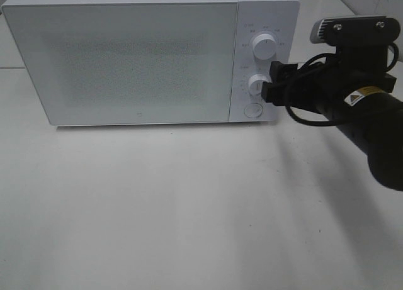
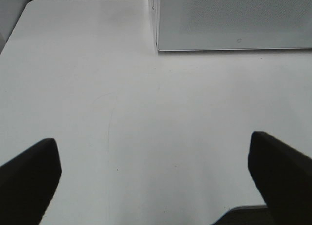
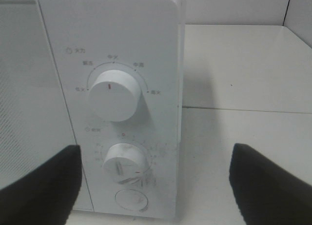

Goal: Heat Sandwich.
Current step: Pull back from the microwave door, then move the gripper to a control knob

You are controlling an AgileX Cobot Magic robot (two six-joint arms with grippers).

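- right gripper (image 1: 272, 83), right of centre in the high view: jaws spread wide, holding nothing
- right fingers (image 3: 41, 186) flank the lower knob (image 3: 126, 162); wrist view shows clear gaps on both sides, no contact
- one finger sits in front of the door edge, the other is off past the microwave's side wall
- in the high view the gripper tip overlaps the lower knob (image 1: 257, 84); can't judge contact from there
- upper knob (image 1: 264, 48) just above it, red mark pointing up in the wrist view
- round button (image 1: 252, 109) just below the lower knob
- right arm (image 1: 378, 133) comes in from the right edge, black cable looped beneath it
- microwave (image 1: 138, 57) fills the upper left and centre, with its door shut and a dotted, opaque window
- sandwich: not visible in any view, can't tell where it is
- table (image 1: 189, 208): white, lower half of the frame
- left gripper (image 2: 153, 178): jaws spread wide, holding nothing, over bare table; microwave's front corner (image 2: 161, 44) well ahead of it
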